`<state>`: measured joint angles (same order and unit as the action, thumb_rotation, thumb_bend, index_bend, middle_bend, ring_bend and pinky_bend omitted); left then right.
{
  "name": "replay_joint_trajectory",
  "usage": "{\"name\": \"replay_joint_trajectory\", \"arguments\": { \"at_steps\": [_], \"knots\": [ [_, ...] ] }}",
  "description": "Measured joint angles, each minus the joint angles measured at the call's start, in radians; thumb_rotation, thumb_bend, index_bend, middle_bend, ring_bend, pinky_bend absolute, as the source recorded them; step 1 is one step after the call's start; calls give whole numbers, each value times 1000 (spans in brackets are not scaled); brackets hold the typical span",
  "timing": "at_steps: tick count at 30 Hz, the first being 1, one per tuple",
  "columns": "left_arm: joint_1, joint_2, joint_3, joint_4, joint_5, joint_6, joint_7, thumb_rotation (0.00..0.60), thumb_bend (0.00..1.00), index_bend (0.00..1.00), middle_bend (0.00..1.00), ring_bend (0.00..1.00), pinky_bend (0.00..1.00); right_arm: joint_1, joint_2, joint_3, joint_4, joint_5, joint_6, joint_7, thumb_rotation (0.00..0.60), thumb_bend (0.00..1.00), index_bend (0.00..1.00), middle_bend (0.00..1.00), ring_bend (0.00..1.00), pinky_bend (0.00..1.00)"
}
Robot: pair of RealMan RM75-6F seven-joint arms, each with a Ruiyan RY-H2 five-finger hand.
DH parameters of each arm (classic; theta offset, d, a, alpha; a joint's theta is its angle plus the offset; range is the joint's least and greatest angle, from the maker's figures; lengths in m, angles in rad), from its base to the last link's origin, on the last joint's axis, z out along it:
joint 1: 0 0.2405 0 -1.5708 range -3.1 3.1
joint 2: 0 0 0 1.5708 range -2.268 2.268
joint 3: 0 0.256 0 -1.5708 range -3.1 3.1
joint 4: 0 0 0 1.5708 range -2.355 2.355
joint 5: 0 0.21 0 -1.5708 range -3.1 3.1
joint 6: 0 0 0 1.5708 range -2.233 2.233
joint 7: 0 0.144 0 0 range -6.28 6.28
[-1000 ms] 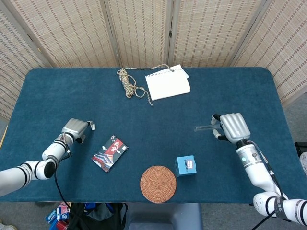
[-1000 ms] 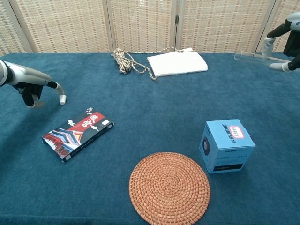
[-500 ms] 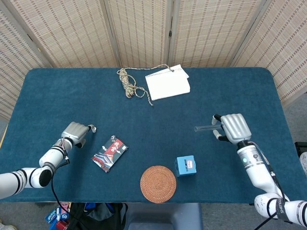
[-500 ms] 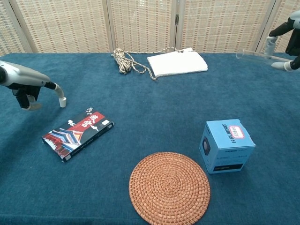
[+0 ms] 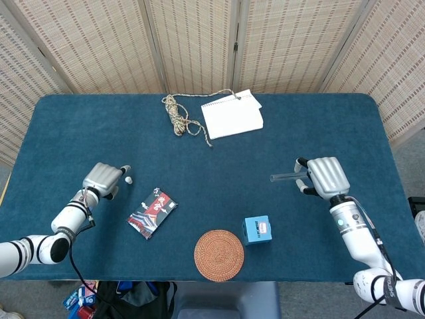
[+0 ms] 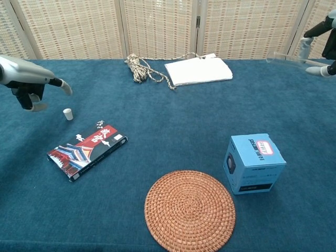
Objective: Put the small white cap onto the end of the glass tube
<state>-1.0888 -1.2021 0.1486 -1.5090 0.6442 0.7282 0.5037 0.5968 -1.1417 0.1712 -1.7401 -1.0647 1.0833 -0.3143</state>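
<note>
The small white cap [image 5: 129, 179] [image 6: 67, 114] stands on the blue tablecloth at the left, with nothing touching it. My left hand [image 5: 105, 178] [image 6: 26, 84] hovers just left of and above it, holding nothing; one finger [image 6: 65, 86] points out over the cap. At the right, my right hand [image 5: 325, 176] [image 6: 321, 44] grips one end of the clear glass tube [image 5: 284, 177] [image 6: 286, 58]. The tube is held above the table, roughly level, and its free end points left.
A red and black packet [image 5: 152, 212] lies right of the cap. A woven round mat [image 5: 218, 255] and a small blue box [image 5: 256, 230] sit near the front edge. A coiled rope [image 5: 178, 116] and a white notepad [image 5: 232, 114] lie at the back.
My left hand's fingertip was on the cap; it has lifted away and the cap now stands alone on the cloth. The right hand with the tube has barely moved.
</note>
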Motion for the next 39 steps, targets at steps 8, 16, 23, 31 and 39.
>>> {"name": "replay_joint_trajectory", "arguments": {
  "at_steps": [8,16,23,31,39],
  "knots": [
    [72,-30,-61,49,113,86,-99,600,361,187,67,40,28,-12,2,-1,-8,-9,16,-3,600,573,858,1000,1000,1000],
    [135,-94,-121,164,243,76,-247,600,349,327,0,0,0,-19,2,-1,-8,-11,15,-1,600,573,858,1000,1000,1000],
    [165,-167,-141,272,293,53,-260,600,314,356,0,0,0,-19,-1,-2,-4,-8,4,3,600,573,858,1000,1000,1000],
    [193,-232,-155,350,331,45,-250,600,288,349,0,0,0,-16,-5,-1,7,-2,-11,6,600,573,858,1000,1000,1000],
    [208,-268,-179,393,348,32,-250,600,288,387,0,0,0,-13,-9,1,10,3,-17,1,600,573,857,1000,1000,1000]
  ]
}}
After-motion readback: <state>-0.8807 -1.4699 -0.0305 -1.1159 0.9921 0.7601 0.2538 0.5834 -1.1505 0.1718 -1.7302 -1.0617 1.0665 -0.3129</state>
